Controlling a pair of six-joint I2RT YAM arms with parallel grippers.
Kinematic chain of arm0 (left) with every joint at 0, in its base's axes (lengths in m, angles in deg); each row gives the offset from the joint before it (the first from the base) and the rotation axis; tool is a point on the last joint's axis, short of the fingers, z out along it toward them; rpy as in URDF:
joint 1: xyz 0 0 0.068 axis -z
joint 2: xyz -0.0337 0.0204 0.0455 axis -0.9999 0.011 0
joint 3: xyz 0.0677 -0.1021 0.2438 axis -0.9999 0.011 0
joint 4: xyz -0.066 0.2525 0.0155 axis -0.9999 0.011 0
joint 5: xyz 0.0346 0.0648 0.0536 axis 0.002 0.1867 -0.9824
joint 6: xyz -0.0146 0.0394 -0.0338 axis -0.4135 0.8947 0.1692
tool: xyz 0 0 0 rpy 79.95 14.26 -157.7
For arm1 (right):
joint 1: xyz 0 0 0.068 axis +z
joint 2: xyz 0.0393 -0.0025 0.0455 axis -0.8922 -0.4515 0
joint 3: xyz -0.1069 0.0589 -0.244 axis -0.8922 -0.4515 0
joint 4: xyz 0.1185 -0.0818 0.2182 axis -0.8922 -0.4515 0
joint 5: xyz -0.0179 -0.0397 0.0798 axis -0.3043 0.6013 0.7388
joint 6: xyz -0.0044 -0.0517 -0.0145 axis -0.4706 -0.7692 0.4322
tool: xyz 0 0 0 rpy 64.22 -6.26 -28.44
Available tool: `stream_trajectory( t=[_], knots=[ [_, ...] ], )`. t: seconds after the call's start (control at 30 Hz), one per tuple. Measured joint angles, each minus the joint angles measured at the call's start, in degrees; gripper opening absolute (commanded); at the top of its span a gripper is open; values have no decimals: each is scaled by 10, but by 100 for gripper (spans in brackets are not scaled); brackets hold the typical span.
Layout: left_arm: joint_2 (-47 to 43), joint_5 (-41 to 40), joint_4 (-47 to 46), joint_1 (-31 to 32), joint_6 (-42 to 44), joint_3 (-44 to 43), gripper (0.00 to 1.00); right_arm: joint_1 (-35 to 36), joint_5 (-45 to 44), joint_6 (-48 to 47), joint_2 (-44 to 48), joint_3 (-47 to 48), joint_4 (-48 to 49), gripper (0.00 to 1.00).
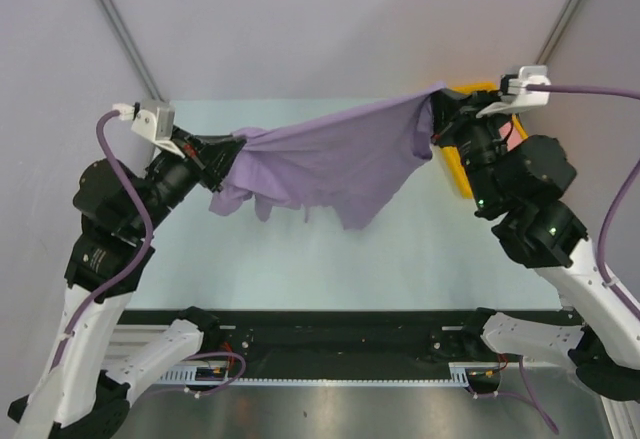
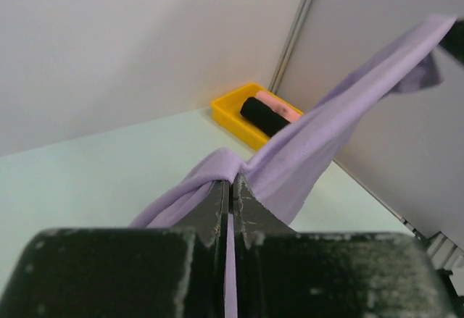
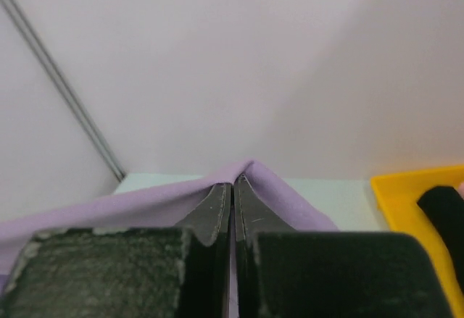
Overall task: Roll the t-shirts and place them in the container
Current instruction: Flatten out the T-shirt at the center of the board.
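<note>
at the far right corner of the pale green surface [image 1: 300, 259]: a yellow bin [image 2: 229, 111], inside it a black cloth roll [image 2: 264, 114] lying flat, a pink cloth roll [image 2: 281, 103] touching just behind. plain grey walls [image 2: 145, 35] around.

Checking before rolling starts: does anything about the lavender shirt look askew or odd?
The lavender t-shirt hangs mid-air, pulled between the left gripper and right gripper, bunched at the left end with uneven corners drooping. No damage shows.

Blk jaws, blk joints [image 1: 100, 194], wht links [image 1: 75, 334], purple cables [image 1: 590, 90]
</note>
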Motion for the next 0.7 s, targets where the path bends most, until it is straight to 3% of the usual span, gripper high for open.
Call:
stream_trajectory(
  t=[0.13, 0.2, 0.27, 0.33, 0.37, 0.4, 0.43, 0.5, 0.6, 0.7],
  knots=[
    [-37, -15, -12, 4, -15, 60, 4, -23, 58, 1, -30, 70, -11, 0],
    [-44, -29, -39, 5, -27, 99, 13, -65, 108, 10, -62, 84, -14, 0],
    [-34, -47, -69, 5, -37, 146, 14, -121, 158, 28, -106, 85, -14, 0],
    [-4, -67, -86, 5, -47, 184, 30, -183, 210, 50, -170, 87, -12, 0],
    [27, -77, -92, 4, -51, 197, 49, -203, 229, 59, -200, 89, -11, 0],
    [57, -85, -96, 3, -56, 200, 53, -228, 250, 71, -249, 99, -17, 17],
    [92, -91, -98, 2, -57, 200, 64, -248, 269, 81, -301, 115, -27, 34],
    [148, -101, -91, -4, -67, 200, 71, -275, 292, 103, -388, 140, -57, 54],
    [164, -121, -72, -10, -76, 209, 75, -297, 302, 123, -457, 154, -127, 68],
    [116, -149, -68, -12, -95, 240, 71, -301, 295, 146, -425, 113, -165, 65]
  ],
)
